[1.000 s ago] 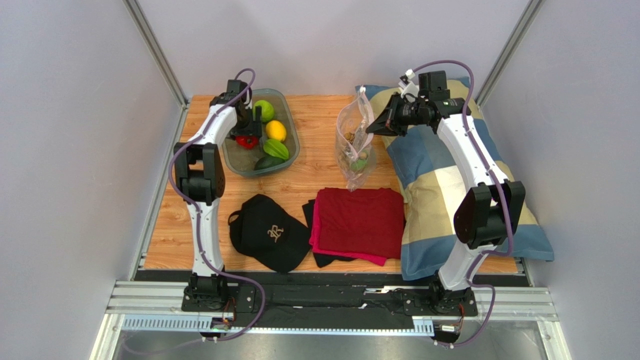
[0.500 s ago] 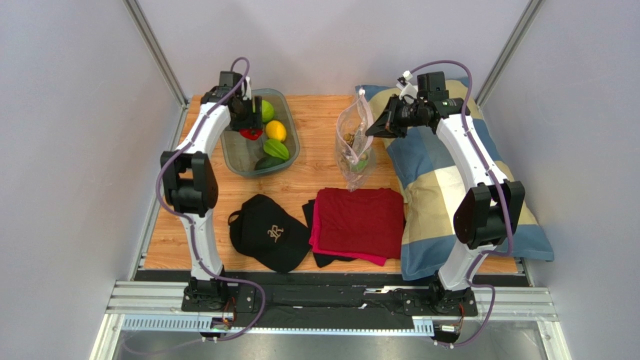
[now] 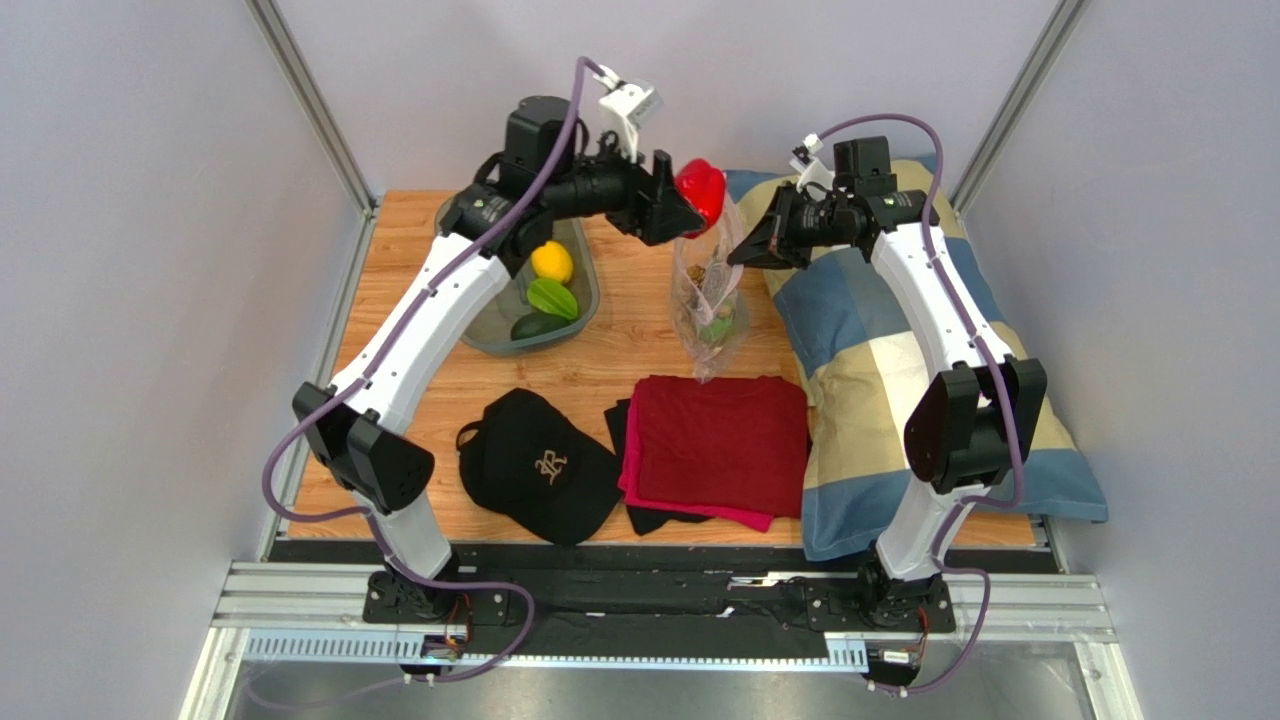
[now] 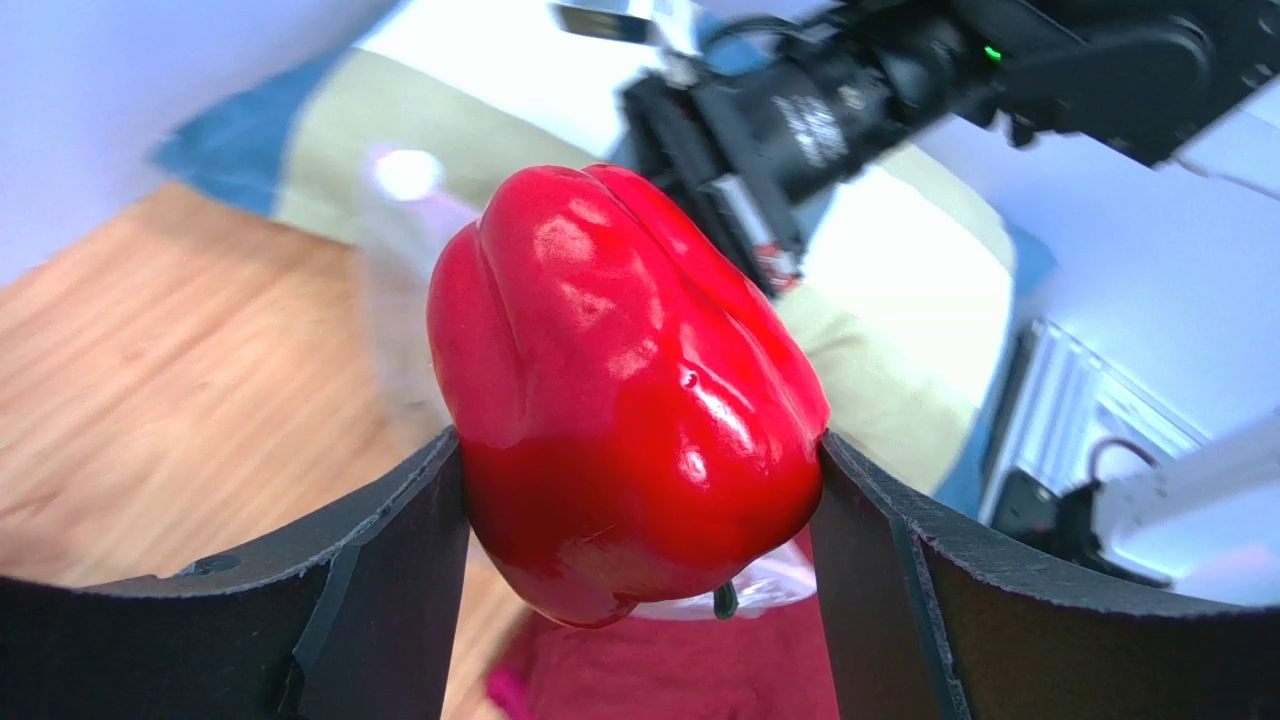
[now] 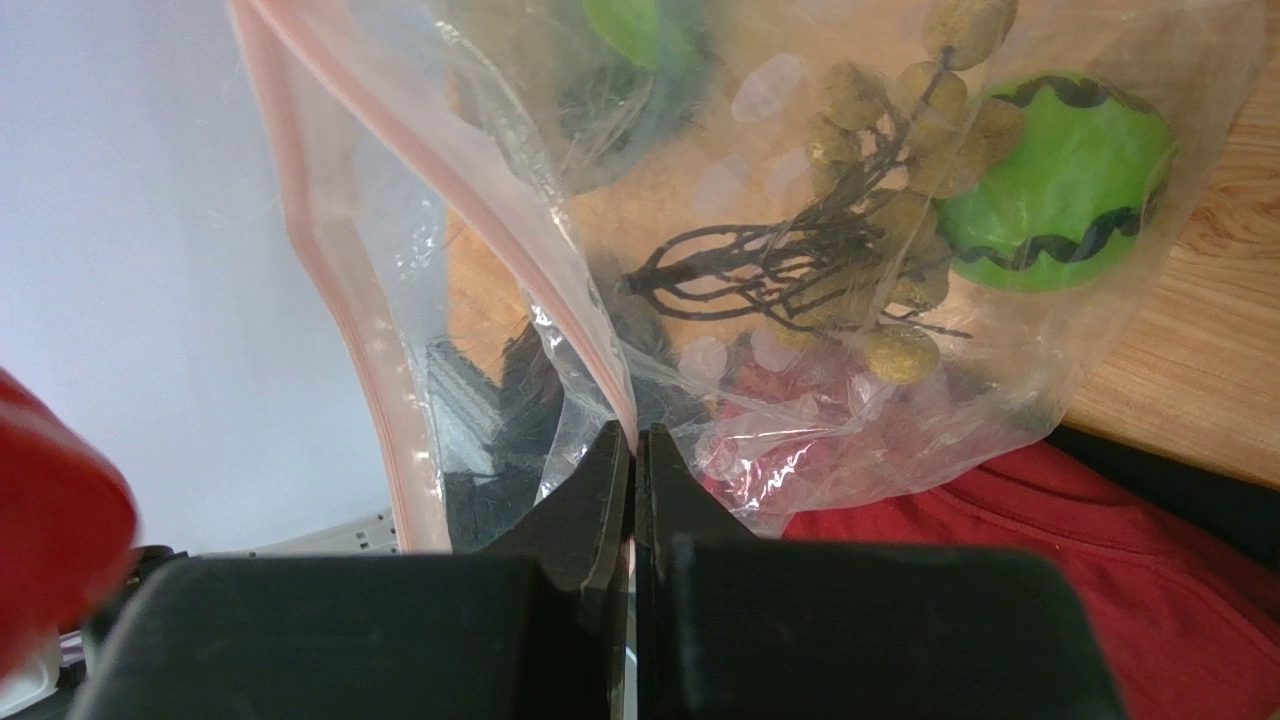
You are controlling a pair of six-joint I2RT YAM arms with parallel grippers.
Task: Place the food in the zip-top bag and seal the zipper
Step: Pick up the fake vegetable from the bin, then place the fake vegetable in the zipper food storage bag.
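My left gripper is shut on the red pepper and holds it in the air just left of the mouth of the zip-top bag. The pepper fills the left wrist view between both fingers. My right gripper is shut on the bag's mouth edge by the pinkish zipper and holds the bag upright. Inside the bag are a brownish grape bunch and a small toy watermelon. A yellow lemon, a green star fruit and a dark green piece lie in the tray.
A black cap and a red cloth over a black one lie at the front of the wooden table. A blue and yellow checked pillow lies along the right side, under the right arm.
My left gripper has lifted the red pepper out of the tray and carried it right, up to the bag's mouth. The right gripper and the bag have barely moved.
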